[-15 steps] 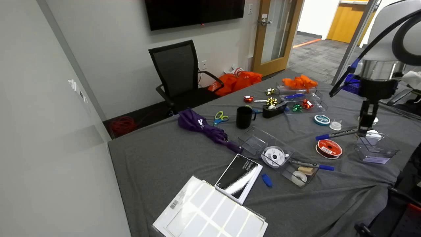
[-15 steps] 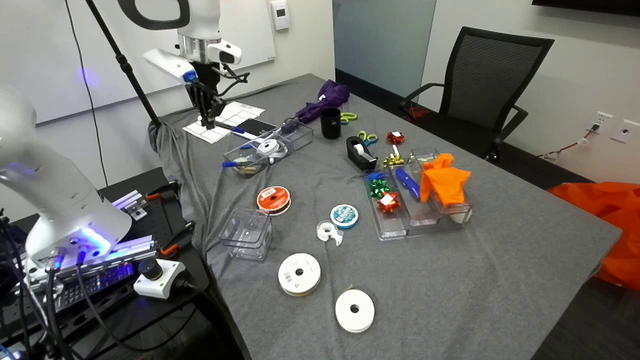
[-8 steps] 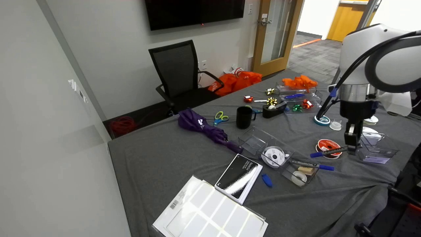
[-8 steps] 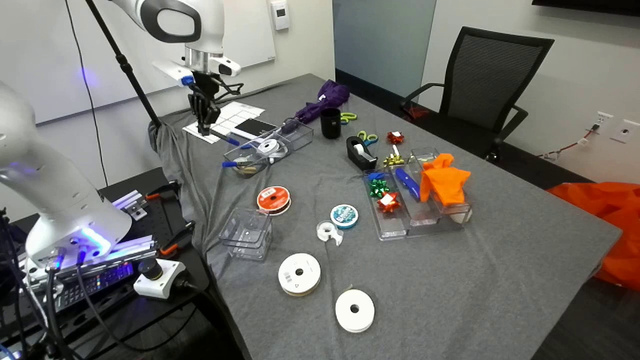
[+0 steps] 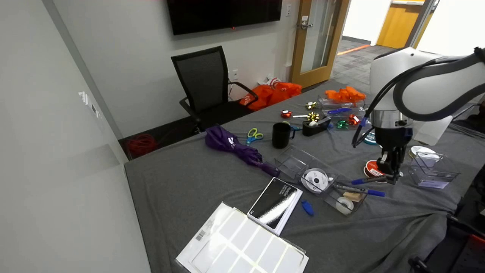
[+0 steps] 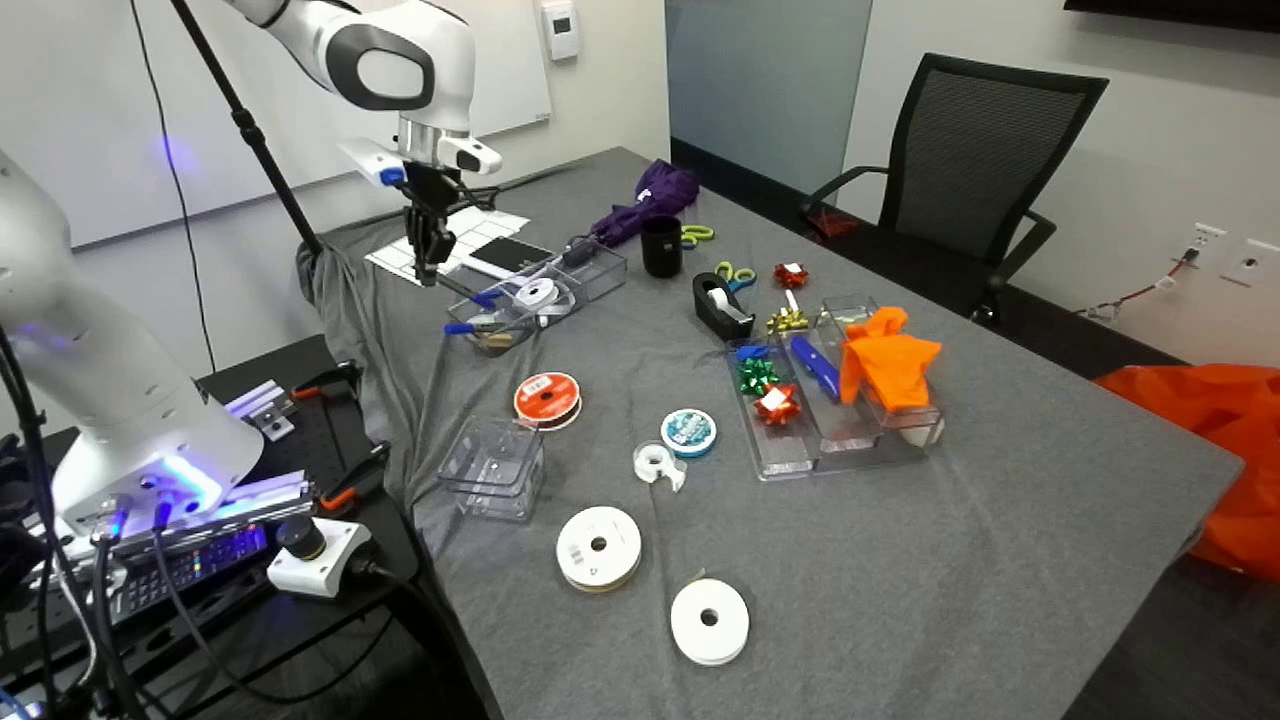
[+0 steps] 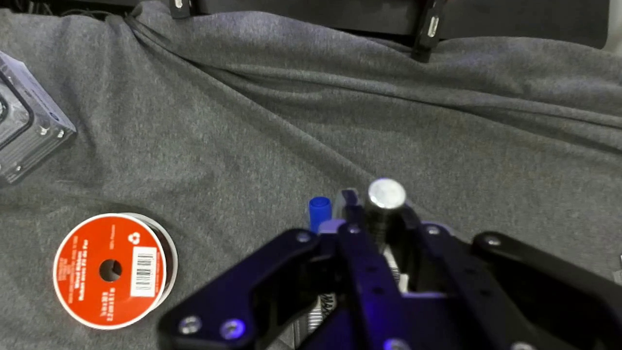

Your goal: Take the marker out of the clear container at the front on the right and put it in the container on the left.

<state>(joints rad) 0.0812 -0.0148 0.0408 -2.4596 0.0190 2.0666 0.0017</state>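
The gripper (image 5: 391, 177) clamps a marker (image 5: 369, 180) near its butt end, so the step in hand looks to be the carry, close to its finish: the pick seems done, the release not yet made. The marker lies crosswise in the grip, its silvery butt just poking past it and its blue-capped end pointing toward the clear organizer (image 5: 292, 165), which I take for the container on the left. The next move calls for shifting the marker's whole length over the organizer, lowering it and letting go; how high it hangs, I cannot tell. Near it a second marker (image 5: 358, 189) rests across one end of the organizer, cap past the edge, where the held one could catch. Farther off, apart from the gripper, stands a small clear box (image 6: 490, 468), likely the source.
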